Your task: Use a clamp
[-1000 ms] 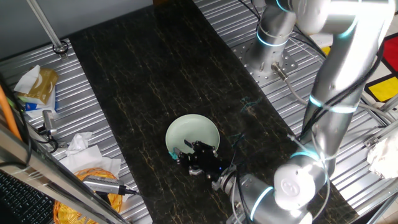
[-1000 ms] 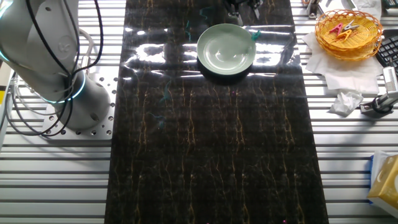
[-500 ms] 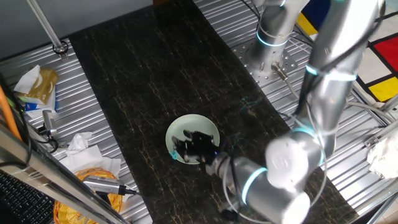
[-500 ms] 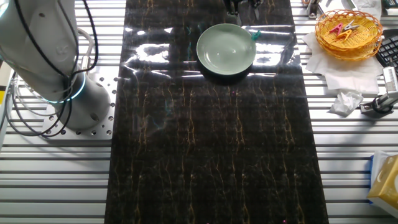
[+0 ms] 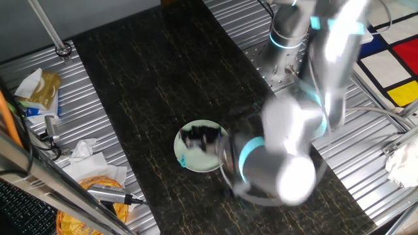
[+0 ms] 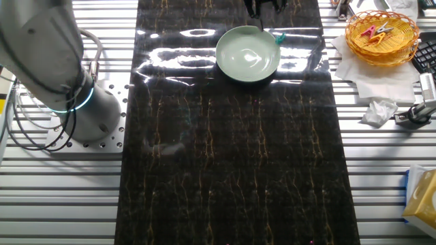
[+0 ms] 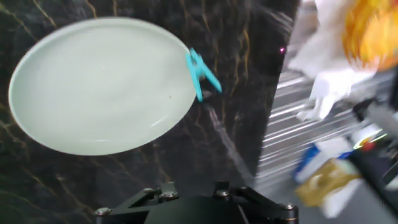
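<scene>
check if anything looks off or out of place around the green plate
Nothing is spilled or broken. The one oddity: the teal clamp sits at the edge of the pale green plate, apparently clipped onto its rim, prongs pointing outward over the dark mat. The plate holds nothing else.

The clamp [image 7: 201, 73] was a tiny teal plastic clip, clothespin-like, sitting at the rim of the pale green plate [image 7: 62, 134] with its prongs pointing away over the dark mat. In the other fixed view the clamp [image 6: 279, 39] showed as a small teal speck touching the plate's [image 6: 231, 68] edge
</scene>
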Robot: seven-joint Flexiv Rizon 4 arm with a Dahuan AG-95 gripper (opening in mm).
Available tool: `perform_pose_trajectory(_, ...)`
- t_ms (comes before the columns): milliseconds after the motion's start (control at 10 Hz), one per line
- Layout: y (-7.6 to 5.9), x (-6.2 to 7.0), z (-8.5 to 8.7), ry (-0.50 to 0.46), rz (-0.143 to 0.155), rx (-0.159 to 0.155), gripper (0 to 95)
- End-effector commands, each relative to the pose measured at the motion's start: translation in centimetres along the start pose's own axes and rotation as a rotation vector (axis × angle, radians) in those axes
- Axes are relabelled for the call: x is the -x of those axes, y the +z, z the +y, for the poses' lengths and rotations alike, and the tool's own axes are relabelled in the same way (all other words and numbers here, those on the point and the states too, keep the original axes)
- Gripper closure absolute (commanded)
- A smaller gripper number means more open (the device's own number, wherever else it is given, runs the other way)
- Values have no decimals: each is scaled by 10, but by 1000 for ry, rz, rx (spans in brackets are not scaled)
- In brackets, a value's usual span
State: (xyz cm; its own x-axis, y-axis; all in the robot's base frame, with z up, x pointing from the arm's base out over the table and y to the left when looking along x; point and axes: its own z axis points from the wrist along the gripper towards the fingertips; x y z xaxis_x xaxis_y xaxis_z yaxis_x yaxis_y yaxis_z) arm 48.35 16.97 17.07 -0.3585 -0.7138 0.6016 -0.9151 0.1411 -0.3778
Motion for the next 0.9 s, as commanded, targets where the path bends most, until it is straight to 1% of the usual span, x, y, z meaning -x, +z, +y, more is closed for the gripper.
perform_pose_trajectory(100,25,-49,16,452,-226,260,950)
perform_pose_trajectory(200,29,-56,21,555,-281,318,950)
perform_pose_trajectory(300,34,-61,27,655,-327,378,950)
perform_pose_trajectory(400,39,-66,29,732,-352,425,950)
perform_pose_trajectory(500,46,-68,25,781,-370,457,950)
perform_pose_trajectory(600,54,-69,20,831,-389,499,950)
perform_pose_trajectory(700,66,-69,13,883,-431,561,950)
perform_pose_trajectory(800,75,-69,10,916,-472,613,950)
perform_pose_trajectory(900,80,-70,10,930,-483,628,950)
